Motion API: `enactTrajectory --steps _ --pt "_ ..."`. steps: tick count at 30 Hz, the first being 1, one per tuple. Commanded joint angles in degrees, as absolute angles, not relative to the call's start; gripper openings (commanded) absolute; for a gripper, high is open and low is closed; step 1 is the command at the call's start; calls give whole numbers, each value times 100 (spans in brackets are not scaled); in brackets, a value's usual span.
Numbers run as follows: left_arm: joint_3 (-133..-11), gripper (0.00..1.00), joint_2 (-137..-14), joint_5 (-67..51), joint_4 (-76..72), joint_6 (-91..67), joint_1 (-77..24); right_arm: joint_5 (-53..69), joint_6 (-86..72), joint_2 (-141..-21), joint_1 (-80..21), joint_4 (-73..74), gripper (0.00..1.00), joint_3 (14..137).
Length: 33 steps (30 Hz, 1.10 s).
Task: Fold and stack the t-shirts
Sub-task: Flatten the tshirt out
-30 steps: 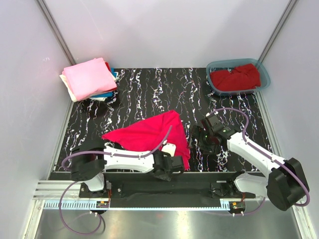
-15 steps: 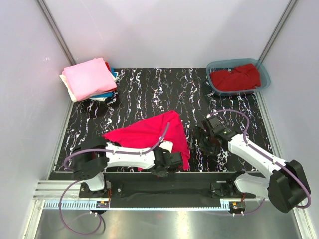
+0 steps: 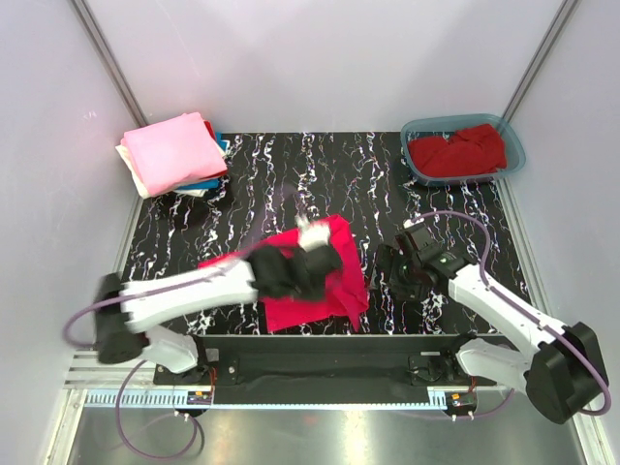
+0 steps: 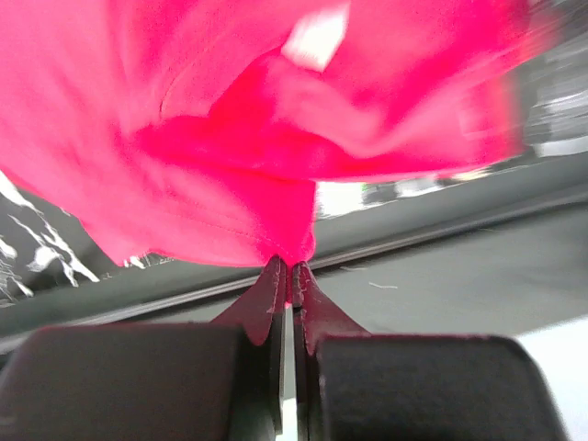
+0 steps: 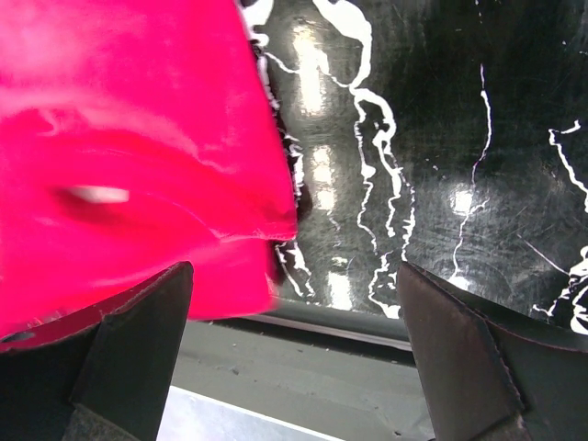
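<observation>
Our left end effector is clenched on an edge of the bright pinkish-red t-shirt, raised over the middle of the bench. Our right end effector, spread wide and empty, sits just beside the shirt's right edge.

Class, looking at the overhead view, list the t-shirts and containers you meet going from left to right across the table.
Stack of folded t-shirts → bright pinkish-red t-shirt → teal tub, with the dark red t-shirt inside it.
</observation>
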<state>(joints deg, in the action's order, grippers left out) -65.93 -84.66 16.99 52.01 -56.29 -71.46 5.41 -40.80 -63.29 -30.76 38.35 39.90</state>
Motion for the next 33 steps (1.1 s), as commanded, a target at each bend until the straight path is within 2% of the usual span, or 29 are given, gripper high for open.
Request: enactTrajectory --steps 1,6,13,18,21,26,29,33 --pt "-8250 0 -6997 2162 5791 -4651 -6341 492 -3999 -6039 -3120 4007 100 4315" --pt "-8745 0 -6637 1767 6354 -3860 -5065 615 -4052 -5871 -3120 4043 100 4395" --pt "-7586 0 -5986 1424 6091 -3613 -4571 1010 -4034 -6020 -3120 3718 100 4491" --pt "-6953 0 -5652 1196 5801 -3429 -4369 1291 -3929 -6450 -3146 3604 100 5158" --pt "-6812 0 -5643 1169 5783 -3244 -4263 1161 -4025 -6670 -3470 3612 100 5633" --pt "-6733 0 -5582 1467 5949 -2805 -3947 669 -4288 -7557 -4692 3481 100 6187" --pt "-6496 0 -5415 1486 5924 -2594 -3377 352 -4272 -8389 -5332 3524 97 6705" --pt "-5855 0 -5151 880 5670 -2216 -2332 133 -4079 -9455 -5783 3585 90 7522"
